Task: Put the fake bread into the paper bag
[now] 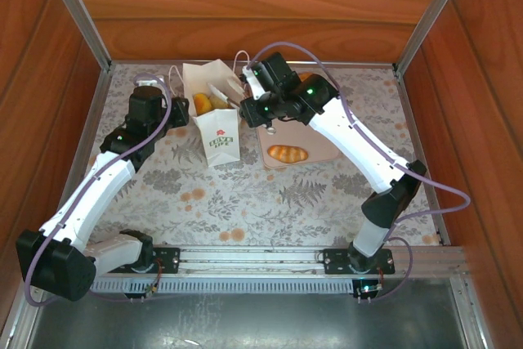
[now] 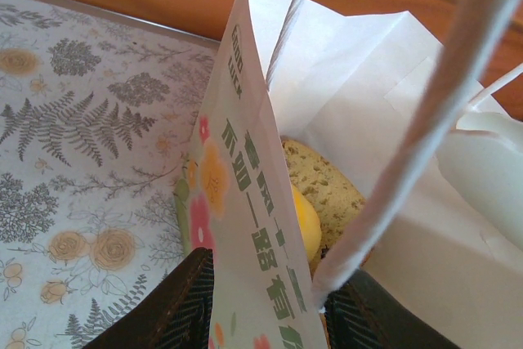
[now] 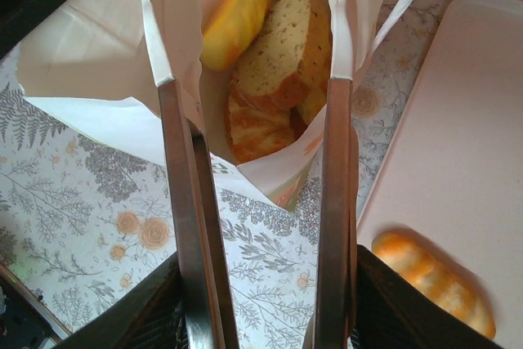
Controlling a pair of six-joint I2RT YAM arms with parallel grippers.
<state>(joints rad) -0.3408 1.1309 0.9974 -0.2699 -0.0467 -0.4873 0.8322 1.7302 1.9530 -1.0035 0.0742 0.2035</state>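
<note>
The white paper bag [image 1: 216,124] stands upright and open at the back middle of the table. My left gripper [image 1: 185,110] is shut on the bag's left wall [image 2: 245,226], with one finger outside and one inside. Several pieces of fake bread lie in the bag: a yellow roll [image 3: 237,18], a speckled slice [image 3: 286,46] and a striped piece [image 3: 257,132]. My right gripper [image 3: 265,300] is shut on the metal tongs [image 3: 337,161]. Their arms are spread over the bag mouth with nothing between them. A striped roll [image 3: 433,279] lies on the tray.
The flat beige-pink tray [image 1: 323,149] lies just right of the bag, with a roll [image 1: 288,154] near its front edge. The bag's loop handles [image 2: 425,112] hang across the left wrist view. Wooden walls close in the back and sides of the floral tabletop [image 1: 270,202].
</note>
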